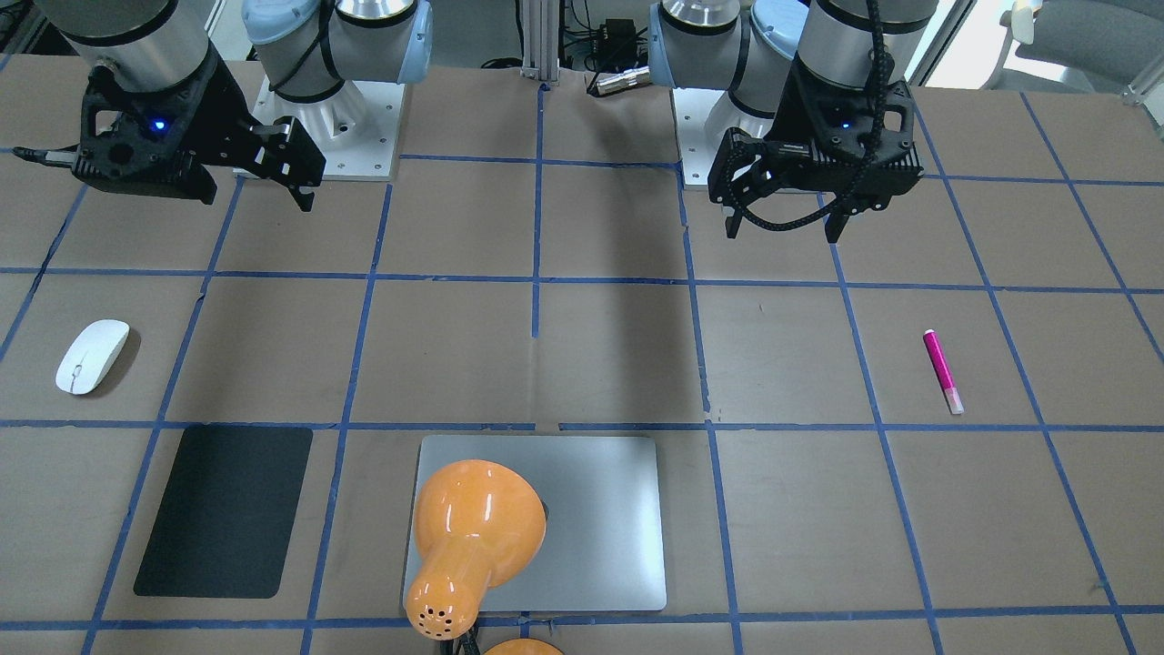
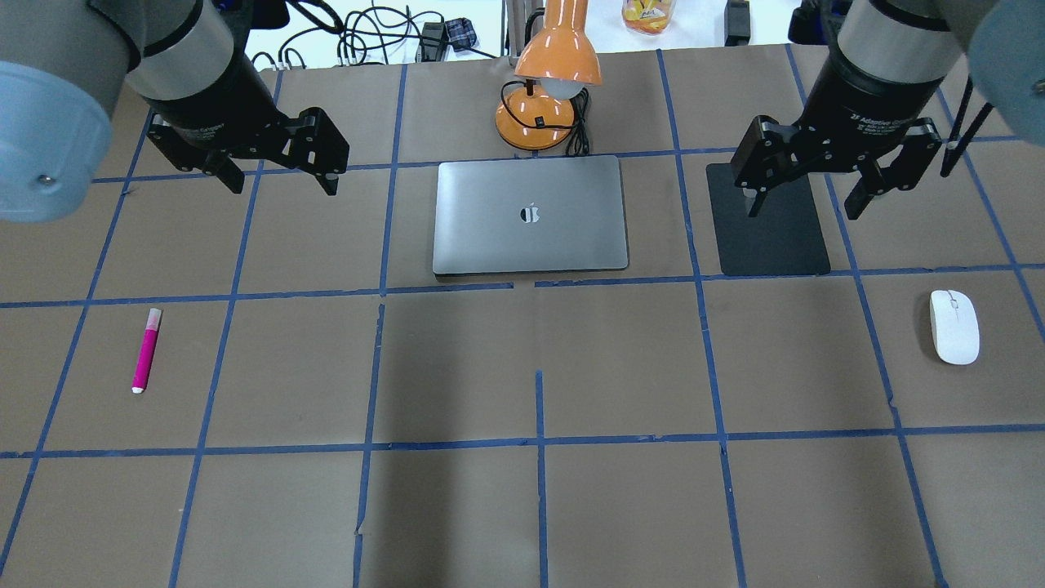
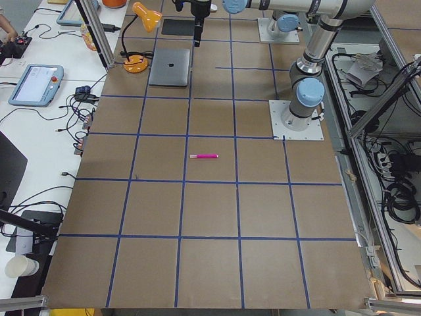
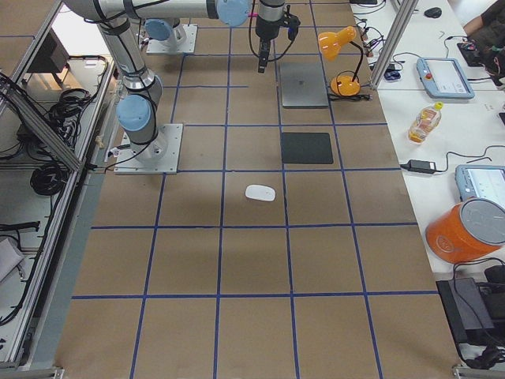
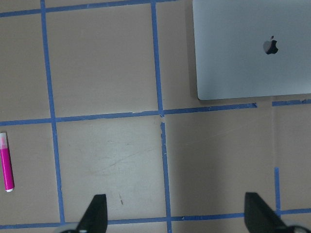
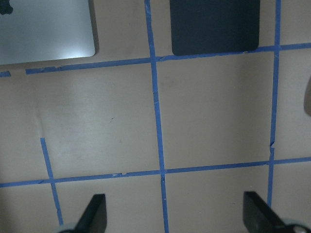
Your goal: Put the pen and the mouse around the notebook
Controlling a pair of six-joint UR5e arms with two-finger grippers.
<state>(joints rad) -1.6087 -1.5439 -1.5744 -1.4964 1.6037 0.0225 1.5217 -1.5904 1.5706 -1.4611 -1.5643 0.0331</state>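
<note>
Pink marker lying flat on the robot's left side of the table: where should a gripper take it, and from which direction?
Probably mid-barrel on the thin magenta-pink marker with the pale cap, from straight above, fingers closing across its narrow width. It lies flat on the brown table, clear of other things, so only a top-down pinch fits. The open left gripper is nearer.

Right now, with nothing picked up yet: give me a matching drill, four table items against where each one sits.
Things:
1. pen
2. mouse
3. notebook
4. black mat

Places:
A. mid-table, next to the orange lamp
B. alone on the robot's far left
C. beside the notebook, on the robot's right
D. robot's far right, nearer the robot than the mat

Pairs: 1-B, 2-D, 3-A, 4-C
</note>
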